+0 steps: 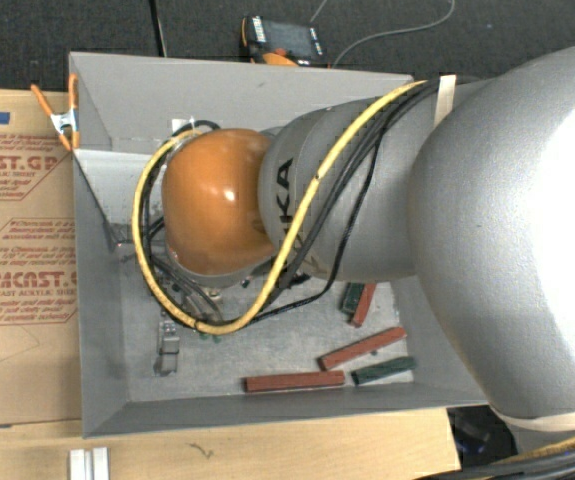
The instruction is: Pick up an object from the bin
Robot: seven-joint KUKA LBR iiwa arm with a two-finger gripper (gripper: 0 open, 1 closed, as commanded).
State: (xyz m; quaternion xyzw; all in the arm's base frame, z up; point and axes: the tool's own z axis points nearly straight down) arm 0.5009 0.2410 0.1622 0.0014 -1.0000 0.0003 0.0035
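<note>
Judged as the reach-down step, low over the left floor of the bin (97, 298) beneath the orange cover (212, 203), pincer (172, 326) state impossible to tell, red-brown bars (294, 381) and green stick (382, 371) lying apart at lower right, next calling for closing on one thing and lifting clear.

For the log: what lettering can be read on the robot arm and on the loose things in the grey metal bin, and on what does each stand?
"KA": black letters on the grey arm shell beside its round orange cover; further letters are out of sight.
Long reddish-brown sticks and the dark green stick on the bin floor: no lettering visible.
</note>
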